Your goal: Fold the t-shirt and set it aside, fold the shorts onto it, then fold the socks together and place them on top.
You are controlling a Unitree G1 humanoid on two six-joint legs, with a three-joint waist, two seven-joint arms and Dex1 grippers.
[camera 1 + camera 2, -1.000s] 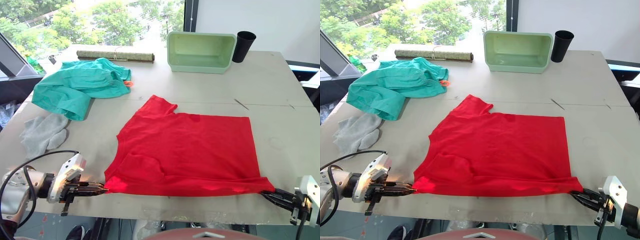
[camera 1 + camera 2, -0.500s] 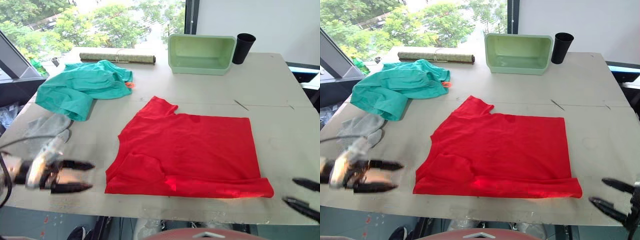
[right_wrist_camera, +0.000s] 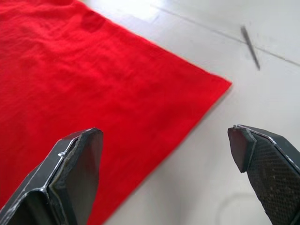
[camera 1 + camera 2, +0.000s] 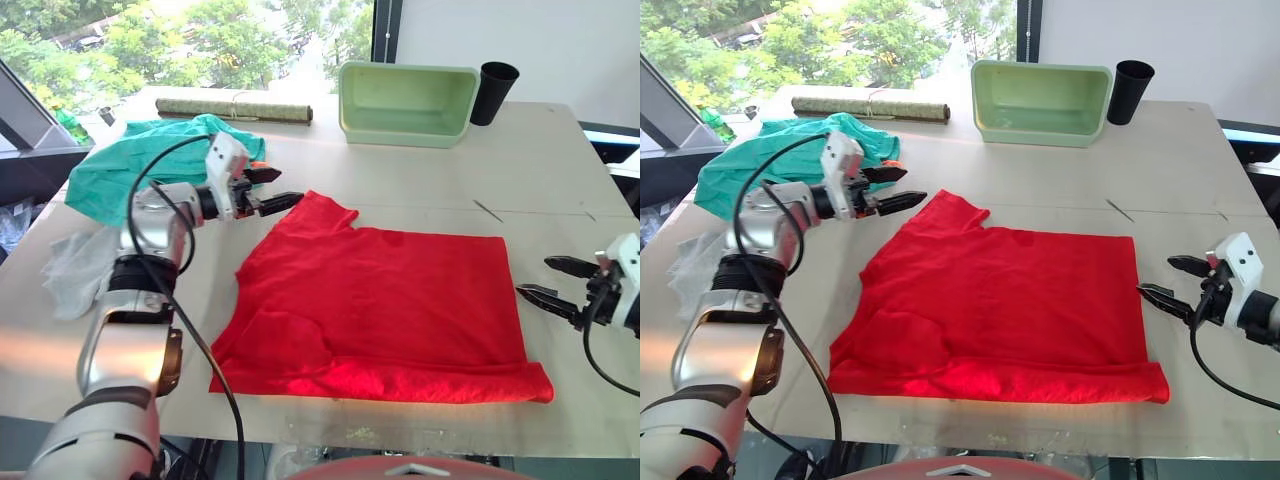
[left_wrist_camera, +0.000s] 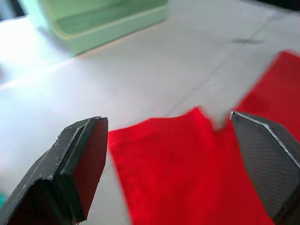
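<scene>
A pale green tub (image 4: pixel 405 102), a black cup (image 4: pixel 493 92) and a rolled mat (image 4: pixel 233 108) are seen along the bench's (image 4: pixel 420 185) far edge.

The large bright red thin-fabric t-shirt (image 4: pixel 375 300) lies flat in the middle of the table, folded once into a rough rectangle with a doubled, slightly rumpled hem along the near edge and one short sleeve sticking out at its far left corner. The teal green soft-fabric shorts (image 4: pixel 150 165) sit crumpled in a loose heap at the far left of the table, well apart from the shirt, with a small orange-red tag showing at their right edge. The pair of light grey knit socks (image 4: pixel 70 275) lies near the table's left edge, just in front of the shorts.
</scene>
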